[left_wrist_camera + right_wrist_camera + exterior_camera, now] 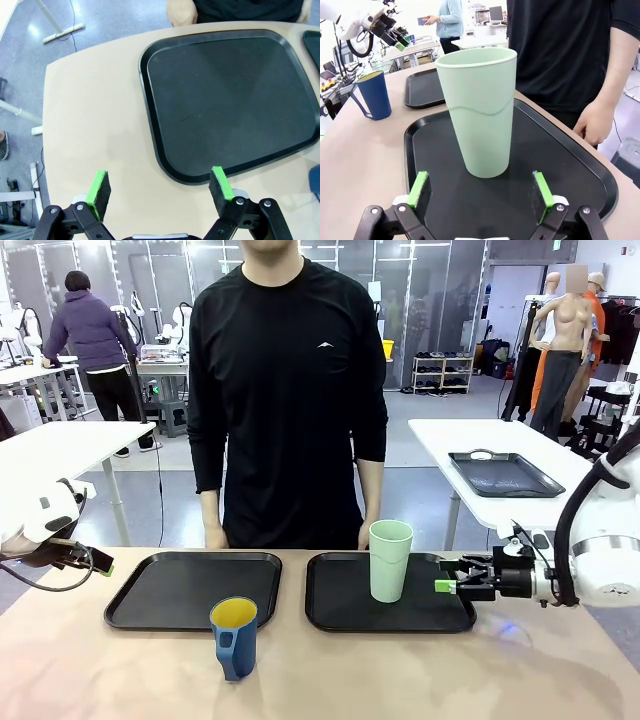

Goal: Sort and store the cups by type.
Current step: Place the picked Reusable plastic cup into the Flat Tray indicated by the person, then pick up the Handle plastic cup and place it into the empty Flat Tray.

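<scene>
Progress: the mint-green tumbler [390, 560] stands upright on the right tray [335, 608], near its middle. By that, one of two cups looks stored. The blue mug [234, 637] (yellow inside, handle toward the near left) stands upright on the bare table [430, 680], just in front of the left tray [170, 590], which is bare. What is left, most likely: the mug onto the left tray.

Right gripper [446, 586]: level over the right tray's right edge, just beside the tumbler, jaws spread wide, nothing held. In the right wrist view the tumbler stands beyond the green pads, apart from both.

Left gripper [160, 182]: above the table's left end, near the left tray's corner, jaws fully apart, empty.

Surface: smooth pale tan top; two matte black trays side by side, a narrow gap between them.

Room: open workshop hall, grey floor, white tables. One table at far right carries another black tray [505, 475]. A person in black [290, 390] stands at the table's far side, hands at its edge.
</scene>
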You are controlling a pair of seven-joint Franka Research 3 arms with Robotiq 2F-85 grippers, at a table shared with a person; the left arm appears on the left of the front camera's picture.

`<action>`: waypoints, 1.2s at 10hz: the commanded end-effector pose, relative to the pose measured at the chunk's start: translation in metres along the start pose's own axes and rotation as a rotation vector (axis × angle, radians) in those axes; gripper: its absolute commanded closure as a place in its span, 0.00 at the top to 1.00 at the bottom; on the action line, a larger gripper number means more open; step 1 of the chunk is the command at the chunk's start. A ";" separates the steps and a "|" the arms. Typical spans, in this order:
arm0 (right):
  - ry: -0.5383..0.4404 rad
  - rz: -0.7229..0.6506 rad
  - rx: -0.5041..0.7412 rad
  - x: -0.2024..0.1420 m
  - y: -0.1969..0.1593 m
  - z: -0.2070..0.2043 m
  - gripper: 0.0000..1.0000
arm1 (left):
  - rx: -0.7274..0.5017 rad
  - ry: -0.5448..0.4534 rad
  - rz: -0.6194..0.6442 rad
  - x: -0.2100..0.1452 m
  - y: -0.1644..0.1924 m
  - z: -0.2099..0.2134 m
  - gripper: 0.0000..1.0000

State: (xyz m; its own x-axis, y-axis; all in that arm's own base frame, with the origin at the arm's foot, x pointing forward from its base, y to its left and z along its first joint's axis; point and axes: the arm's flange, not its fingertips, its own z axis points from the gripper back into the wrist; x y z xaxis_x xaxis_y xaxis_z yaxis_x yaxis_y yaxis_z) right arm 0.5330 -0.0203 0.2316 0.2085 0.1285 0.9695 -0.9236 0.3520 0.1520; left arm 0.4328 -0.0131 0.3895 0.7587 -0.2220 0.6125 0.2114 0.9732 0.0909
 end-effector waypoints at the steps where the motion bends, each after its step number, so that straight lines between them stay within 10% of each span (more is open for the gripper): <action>1: -0.002 0.006 0.006 -0.002 -0.001 -0.002 1.00 | 0.005 -0.001 -0.002 0.000 0.000 0.000 1.00; 12: -0.002 0.006 0.006 -0.002 -0.001 -0.002 1.00 | 0.005 -0.001 -0.002 0.000 0.000 0.000 1.00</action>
State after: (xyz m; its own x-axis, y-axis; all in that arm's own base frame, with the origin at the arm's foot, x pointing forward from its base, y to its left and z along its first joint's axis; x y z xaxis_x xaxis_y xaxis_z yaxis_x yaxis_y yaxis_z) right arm 0.5330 -0.0192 0.2297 0.2103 0.1277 0.9693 -0.9242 0.3493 0.1545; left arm 0.4328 -0.0131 0.3895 0.7587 -0.2221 0.6125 0.2114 0.9732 0.0909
